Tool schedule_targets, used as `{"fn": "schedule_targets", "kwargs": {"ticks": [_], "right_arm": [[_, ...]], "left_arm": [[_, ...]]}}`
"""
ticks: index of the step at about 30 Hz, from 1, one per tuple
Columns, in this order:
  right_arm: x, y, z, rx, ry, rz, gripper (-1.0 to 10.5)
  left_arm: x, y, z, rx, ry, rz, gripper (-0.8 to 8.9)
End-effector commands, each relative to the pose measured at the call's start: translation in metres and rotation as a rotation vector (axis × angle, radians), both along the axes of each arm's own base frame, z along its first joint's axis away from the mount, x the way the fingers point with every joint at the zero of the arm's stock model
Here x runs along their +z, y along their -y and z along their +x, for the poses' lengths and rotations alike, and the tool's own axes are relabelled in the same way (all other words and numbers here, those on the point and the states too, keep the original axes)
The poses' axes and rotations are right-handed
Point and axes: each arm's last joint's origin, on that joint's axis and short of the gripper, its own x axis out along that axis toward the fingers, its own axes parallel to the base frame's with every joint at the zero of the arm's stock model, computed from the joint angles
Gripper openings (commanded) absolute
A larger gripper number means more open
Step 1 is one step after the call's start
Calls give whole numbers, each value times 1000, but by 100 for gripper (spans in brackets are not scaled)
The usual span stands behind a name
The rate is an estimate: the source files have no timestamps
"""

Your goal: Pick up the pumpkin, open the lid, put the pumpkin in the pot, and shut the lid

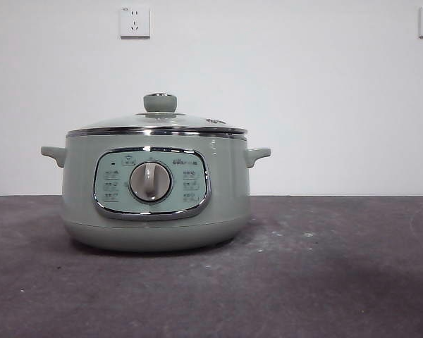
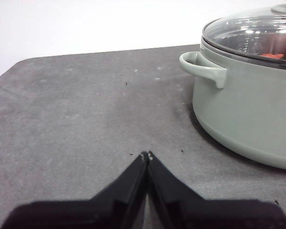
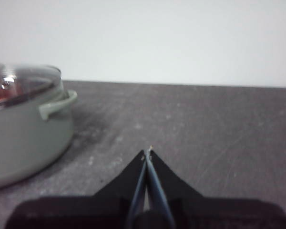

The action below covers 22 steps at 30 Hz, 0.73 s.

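Lid [image 3: 26,76] on pot [image 3: 24,133]; claw [image 3: 148,153] closed

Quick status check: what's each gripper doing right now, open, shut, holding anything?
Left gripper: shut, holding nothing, above the table beside the pot.
Right gripper: shut, holding nothing, on the pot's other side.

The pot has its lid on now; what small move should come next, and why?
Probably none beyond keeping both arms parked. The lid sits flat on the pot, and orange-red of the pumpkin shows through the glass. The left claw and right claw are shut, empty and away from the pot, so the task looks finished.
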Motion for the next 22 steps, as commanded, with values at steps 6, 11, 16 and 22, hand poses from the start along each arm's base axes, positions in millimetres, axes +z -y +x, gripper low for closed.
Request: {"fn": "schedule_targets", "kwargs": {"ticks": [6, 11, 16, 22], "right_arm": [[-17, 0, 1, -6, -98, 15, 0], [-19, 0, 1, -5, -131, 29, 0], [-20, 0, 1, -5, -135, 28, 0], [-20, 0, 1, -5, -136, 28, 0]], "left_arm": [[-5, 0, 1, 5, -17, -10, -4], [-5, 0, 1, 5, -17, -10, -4], [-5, 0, 1, 5, -17, -10, -4], [-5, 0, 1, 5, -17, -10, -3]]}}
